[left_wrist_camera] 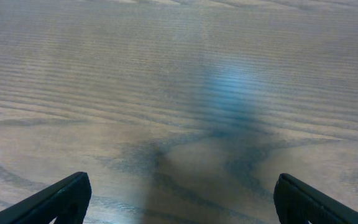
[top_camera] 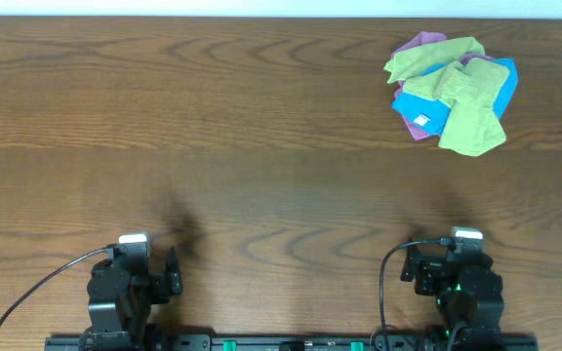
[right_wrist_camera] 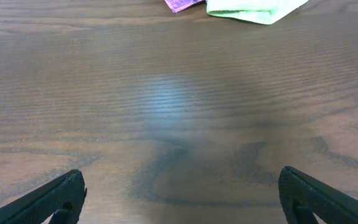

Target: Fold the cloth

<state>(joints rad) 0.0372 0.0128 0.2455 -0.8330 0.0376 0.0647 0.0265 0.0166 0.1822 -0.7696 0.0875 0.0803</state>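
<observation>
A heap of crumpled cloths lies at the far right of the wooden table: green ones on top, blue and purple beneath. Its near edge shows at the top of the right wrist view, a green cloth beside a purple one. My left gripper is open and empty over bare wood at the near left. My right gripper is open and empty at the near right, far from the heap.
The wooden table spans the whole view. The arm bases and a black rail run along the near edge, with cables beside each arm.
</observation>
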